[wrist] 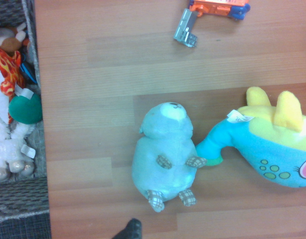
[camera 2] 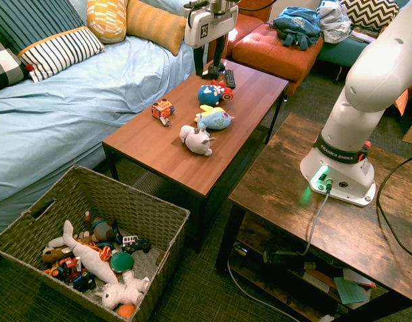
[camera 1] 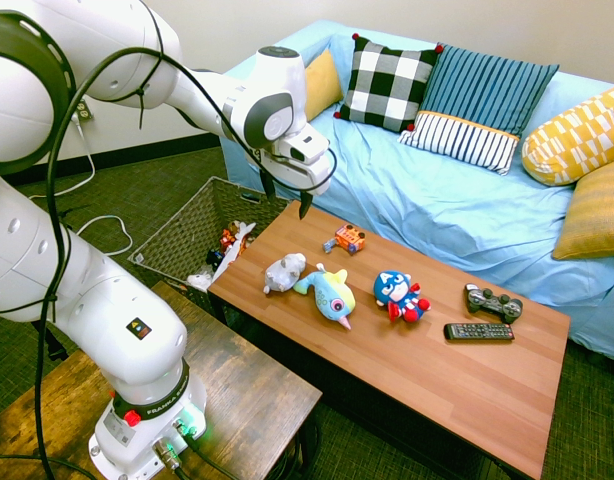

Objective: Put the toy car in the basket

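meanwhile the open gripper [camera 1: 284, 197] hovers above the table [camera 1: 467, 390], near the toy car [camera 1: 346, 238].

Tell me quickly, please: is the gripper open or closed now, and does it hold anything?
Gripper: open, holding nothing, above the table, apart from the toy car.
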You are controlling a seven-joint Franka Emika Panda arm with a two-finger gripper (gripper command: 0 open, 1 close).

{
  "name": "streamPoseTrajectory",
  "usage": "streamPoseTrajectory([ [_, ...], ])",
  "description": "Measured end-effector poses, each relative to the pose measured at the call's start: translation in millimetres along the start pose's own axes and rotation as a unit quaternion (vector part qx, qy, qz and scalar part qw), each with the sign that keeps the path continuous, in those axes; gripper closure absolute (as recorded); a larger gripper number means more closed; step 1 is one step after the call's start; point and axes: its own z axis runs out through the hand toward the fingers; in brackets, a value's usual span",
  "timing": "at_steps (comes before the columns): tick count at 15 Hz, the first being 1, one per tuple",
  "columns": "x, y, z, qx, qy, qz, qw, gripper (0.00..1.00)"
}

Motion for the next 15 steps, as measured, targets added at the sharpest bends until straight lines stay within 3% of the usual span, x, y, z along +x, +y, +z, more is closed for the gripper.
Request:
streamPoseTrajectory([
  [5, 37, 17, -5, 0.029, 0.017, -0.032, 0.999, 0.00],
  [8, 106, 27, 11, 0.042, 0.009, -0.118, 0.992, 0.00],
  [11, 156, -6, 59, 0.058, -0.031, -0.205, 0.977, 0.00],
  [15, 223, -47, 139, 0.053, -0.048, -0.318, 0.945, 0.00],
])
